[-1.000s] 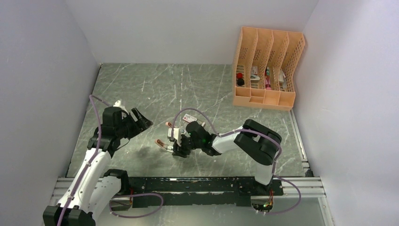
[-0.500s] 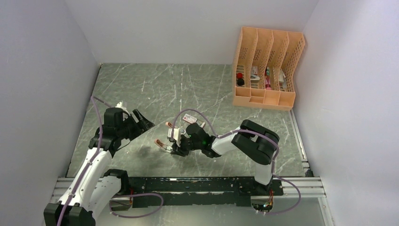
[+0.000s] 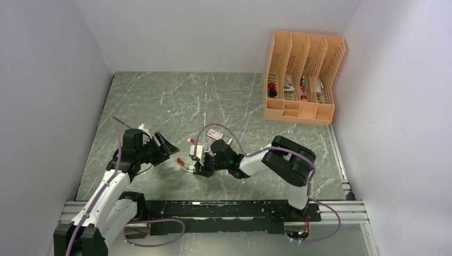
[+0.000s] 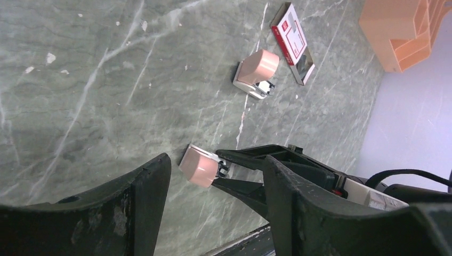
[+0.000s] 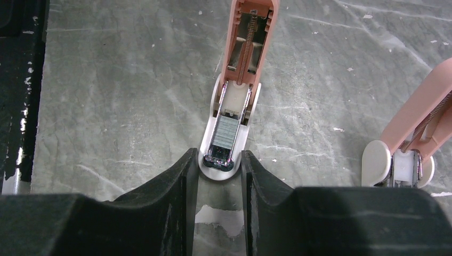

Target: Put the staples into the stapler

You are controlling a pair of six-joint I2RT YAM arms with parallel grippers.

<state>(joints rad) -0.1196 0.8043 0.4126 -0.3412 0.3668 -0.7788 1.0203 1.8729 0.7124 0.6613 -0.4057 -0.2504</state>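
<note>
While the right gripper [image 5: 218, 154] pinched the white base of the opened stapler [image 5: 234, 96] between narrow jaws, a staples strip [image 5: 225, 133] lay in its channel. Spread wide and holding nothing, the left gripper [image 3: 168, 144] had crept nearer than a second before. Bare table [image 5: 117, 106] flanked one side, a second stapler [image 5: 410, 133] the other, with the staple box [image 4: 292, 42] beyond.
</note>
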